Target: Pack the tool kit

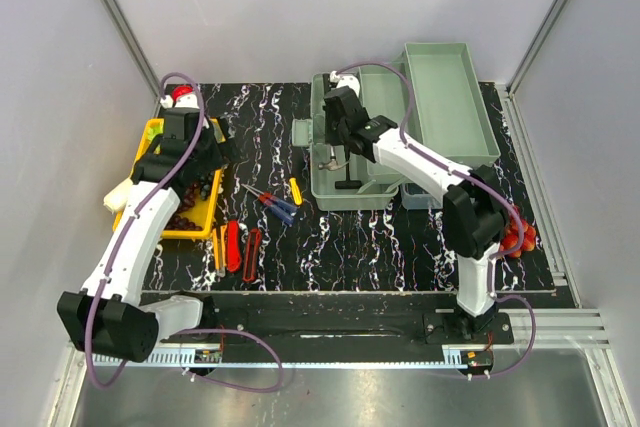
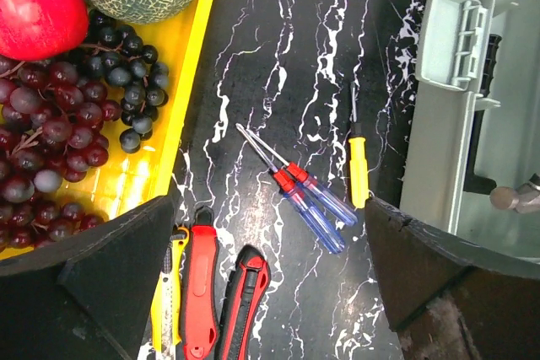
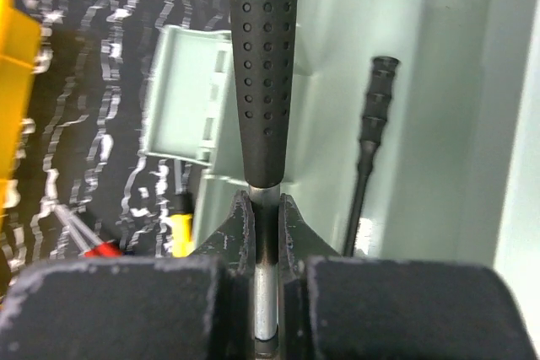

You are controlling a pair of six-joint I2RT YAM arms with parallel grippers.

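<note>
Pinching the steel shaft of a dimple-gripped tool just below its black rubber handle, my right hand hangs over the smooth grey-green plastic toolbox, where a ribbed black-handled tool lies. My left hand, spread wide, hovers above the blue-handled screwdrivers and red knives on the marbled black surface.

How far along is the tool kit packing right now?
Done: one black-handled tool already lies inside the open toolbox. In hand: the right gripper is shut on the shaft of a second black-grip tool over the box. Remaining: two blue screwdrivers, a yellow screwdriver and two red knives lie on the table; the left gripper hangs open above them, holding nothing.
</note>
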